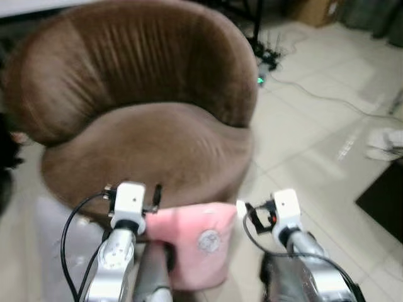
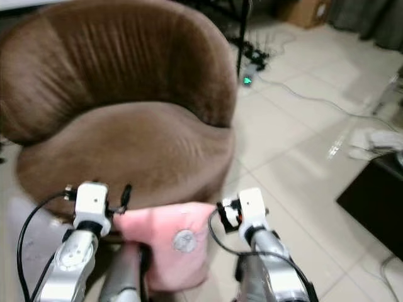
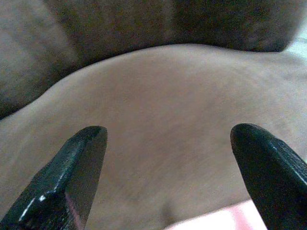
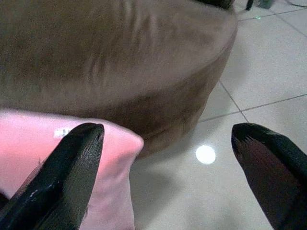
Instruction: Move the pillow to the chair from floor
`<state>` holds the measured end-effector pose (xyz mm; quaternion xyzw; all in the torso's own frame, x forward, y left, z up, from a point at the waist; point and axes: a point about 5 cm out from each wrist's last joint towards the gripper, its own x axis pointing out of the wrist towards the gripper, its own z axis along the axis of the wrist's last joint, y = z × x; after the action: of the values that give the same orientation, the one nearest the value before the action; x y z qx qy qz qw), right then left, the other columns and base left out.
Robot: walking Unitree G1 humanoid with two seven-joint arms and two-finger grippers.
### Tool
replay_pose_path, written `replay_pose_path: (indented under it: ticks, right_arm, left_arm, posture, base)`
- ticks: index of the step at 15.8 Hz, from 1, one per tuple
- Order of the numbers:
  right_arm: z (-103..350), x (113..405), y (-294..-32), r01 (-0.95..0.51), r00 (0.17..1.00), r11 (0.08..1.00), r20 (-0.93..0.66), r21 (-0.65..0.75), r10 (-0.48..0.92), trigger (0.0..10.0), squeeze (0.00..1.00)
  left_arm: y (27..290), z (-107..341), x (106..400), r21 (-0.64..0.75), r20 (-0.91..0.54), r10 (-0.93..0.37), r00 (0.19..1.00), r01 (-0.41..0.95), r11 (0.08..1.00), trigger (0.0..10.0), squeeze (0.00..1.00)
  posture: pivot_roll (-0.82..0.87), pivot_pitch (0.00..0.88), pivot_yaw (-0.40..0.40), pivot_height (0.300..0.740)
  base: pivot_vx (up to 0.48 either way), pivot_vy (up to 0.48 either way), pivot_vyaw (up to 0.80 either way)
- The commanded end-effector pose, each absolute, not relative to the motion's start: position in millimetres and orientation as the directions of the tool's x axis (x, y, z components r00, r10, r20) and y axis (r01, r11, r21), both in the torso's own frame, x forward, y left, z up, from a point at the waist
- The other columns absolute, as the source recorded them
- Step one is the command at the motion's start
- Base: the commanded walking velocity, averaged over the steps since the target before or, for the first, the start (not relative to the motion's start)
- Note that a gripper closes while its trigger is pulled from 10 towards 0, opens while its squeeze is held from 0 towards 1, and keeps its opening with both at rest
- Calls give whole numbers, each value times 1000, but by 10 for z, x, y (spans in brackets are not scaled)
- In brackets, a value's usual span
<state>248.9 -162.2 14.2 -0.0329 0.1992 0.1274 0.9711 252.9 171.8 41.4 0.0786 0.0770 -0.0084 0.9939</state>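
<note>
The pink pillow (image 1: 192,242) rests on the floor between the two arms, just below the front edge of the brown round armchair (image 1: 145,157), at about 6 o'clock from the seat. The left gripper (image 3: 168,158) is spread wide with nothing between its fingers, the pillow's corner lying just beneath. The right gripper (image 4: 168,158) is likewise spread wide, one finger (image 4: 67,177) laid over the pillow's corner, nothing pinched. The pillow is yet to be pressed between the arms; even inward pressure should be kept while it is raised above the seat edge and carried toward 12 o'clock, over the cushion, before release.
</note>
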Motion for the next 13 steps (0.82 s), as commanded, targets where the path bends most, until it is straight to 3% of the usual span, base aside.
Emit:
replay_pose_path:
  ticks: [1,3,4,5,6,9,11,13]
  right_arm:
    - [169,2491,-1661,-263,893,965,-384,-24,234,10000,0]
    - [175,2477,-1692,-272,891,962,-385,-26,241,10000,0]
    - [176,2475,-1699,-282,888,959,-387,-31,249,10000,0]
    - [179,2472,-1707,-295,884,955,-389,-36,258,10000,0]
    - [192,2468,-1721,-304,882,952,-389,-39,266,10000,0]
    - [197,2444,-1727,-326,872,944,-397,-41,284,10000,0]
    - [210,2421,-1715,-345,867,938,-398,-44,300,10000,0]
    - [219,2369,-1718,-363,860,930,-401,-48,315,10000,0]
  left_arm:
    - [1746,357,2517,141,-190,29,981,-2,990,10000,0]
    - [1747,319,2512,137,-219,30,975,0,991,10000,0]
    - [1720,279,2516,130,-250,-6,968,40,991,10000,655]
    - [1673,231,2519,114,-295,-71,953,108,988,10000,1000]
    - [1618,176,2542,109,-353,-165,921,216,970,10000,1000]
    - [1654,146,2702,140,-429,-234,872,321,937,10000,1000]
    - [1723,119,2802,144,-474,-205,856,305,941,10000,1000]
    - [1834,68,2897,143,-531,-87,843,191,971,10000,1000]
  posture:
    - [42,32,28,530]
    - [39,38,24,530]
    - [37,40,22,530]
    - [36,46,18,530]
    - [37,51,15,530]
    - [32,62,9,530]
    - [20,76,9,530]
    - [7,87,8,530]
  base:
    - [0,0,0]
    - [0,0,0]
    - [0,0,0]
    - [0,0,0]
    - [0,0,0]
    - [0,0,0]
    - [0,0,0]
    - [0,0,0]
